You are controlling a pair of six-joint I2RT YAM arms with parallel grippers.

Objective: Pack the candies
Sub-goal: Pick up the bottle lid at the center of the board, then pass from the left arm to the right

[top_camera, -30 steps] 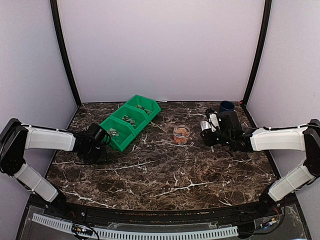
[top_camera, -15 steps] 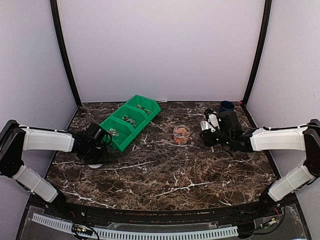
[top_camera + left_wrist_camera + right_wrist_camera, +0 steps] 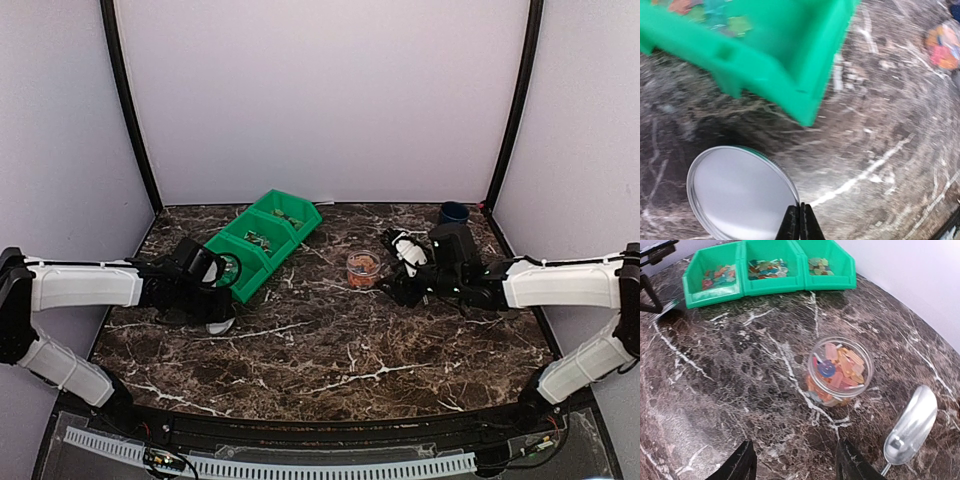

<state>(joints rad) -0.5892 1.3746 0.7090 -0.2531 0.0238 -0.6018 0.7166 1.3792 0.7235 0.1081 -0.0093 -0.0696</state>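
Candies fill the small clear jar, which stands open-topped on the bench just ahead of the right end effector. That one's fingers are apart with nothing between them, probably placed to steady the jar. The metal scoop lies beside the jar, and more pieces lie in the green bin. The left end effector is pinched together on the rim of the whitish lid, an edge grip suited to capping.

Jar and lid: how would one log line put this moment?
left gripper: shut on lid | right gripper: open, empty | jar: uncovered, candies inside
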